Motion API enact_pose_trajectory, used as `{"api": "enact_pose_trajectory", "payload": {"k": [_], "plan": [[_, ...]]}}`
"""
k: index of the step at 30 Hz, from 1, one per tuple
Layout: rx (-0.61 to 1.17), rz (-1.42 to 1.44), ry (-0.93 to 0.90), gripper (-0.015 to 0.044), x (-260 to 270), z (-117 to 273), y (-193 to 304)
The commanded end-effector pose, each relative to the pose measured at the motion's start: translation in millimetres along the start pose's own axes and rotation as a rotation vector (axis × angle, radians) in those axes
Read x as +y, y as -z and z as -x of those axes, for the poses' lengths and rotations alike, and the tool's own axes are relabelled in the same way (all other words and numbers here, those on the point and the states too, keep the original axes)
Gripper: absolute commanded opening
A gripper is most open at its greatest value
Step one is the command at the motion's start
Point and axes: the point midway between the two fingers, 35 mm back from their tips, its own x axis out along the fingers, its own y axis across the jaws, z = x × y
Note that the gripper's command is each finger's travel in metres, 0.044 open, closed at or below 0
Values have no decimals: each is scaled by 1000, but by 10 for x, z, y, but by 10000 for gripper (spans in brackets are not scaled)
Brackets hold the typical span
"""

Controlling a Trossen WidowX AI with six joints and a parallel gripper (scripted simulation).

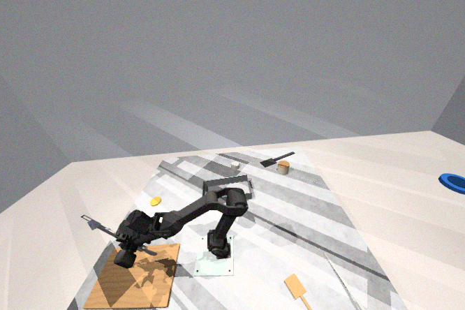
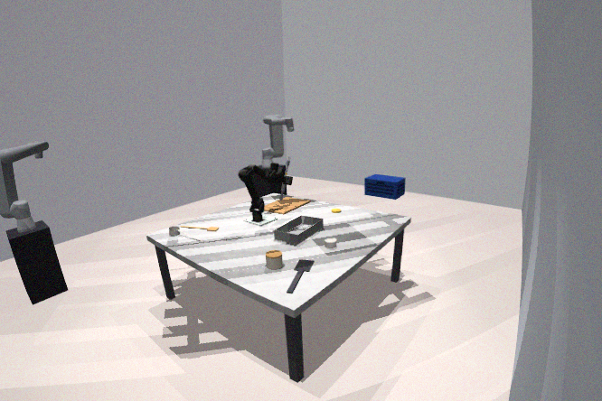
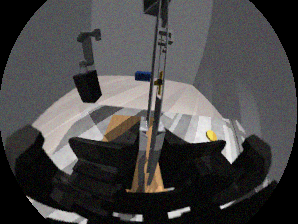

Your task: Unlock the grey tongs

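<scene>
My gripper (image 1: pixel 122 239) (image 2: pixel 286 181) (image 3: pixel 147 123) is shut on the grey tongs (image 1: pixel 105 229) (image 2: pixel 282 191) (image 3: pixel 158 112) and holds them in the air over the wooden board (image 1: pixel 101 292) (image 2: pixel 303 203) (image 3: pixel 119 126). The tongs stand steeply, with one end high above the fingers and the other end low over the board. Their two arms look close together in the wrist view; whether the lock is released I cannot tell. The fingers partly hide the gripped part. The grey roasting tin (image 1: pixel 225 179) (image 2: pixel 286 237) stands away from the board, with no tongs across it.
A yellow disc (image 1: pixel 155 200) (image 2: pixel 335 209) (image 3: pixel 211 135) lies between the board and the tin's far side. A black spatula (image 1: pixel 267 162) (image 2: pixel 304 265), a jar (image 1: pixel 283 169) (image 2: pixel 273 261) and a small white pot (image 1: pixel 234 165) (image 2: pixel 330 243) are beyond the tin. A wooden spatula (image 1: pixel 295 285) (image 2: pixel 211 228) lies across the base from the board.
</scene>
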Motion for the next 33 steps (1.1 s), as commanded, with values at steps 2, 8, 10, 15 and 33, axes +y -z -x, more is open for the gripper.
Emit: {"api": "enact_pose_trajectory", "payload": {"k": [2, 8, 10, 15, 33], "plan": [[-4, 6, 4, -150, -5, 0, -15], [49, 8, 3, -150, 0, -66, -29], [75, 9, 3, -150, 2, -96, -35], [139, 12, 3, -150, 6, -167, -47], [368, 18, 3, -150, 12, -368, -58]]}}
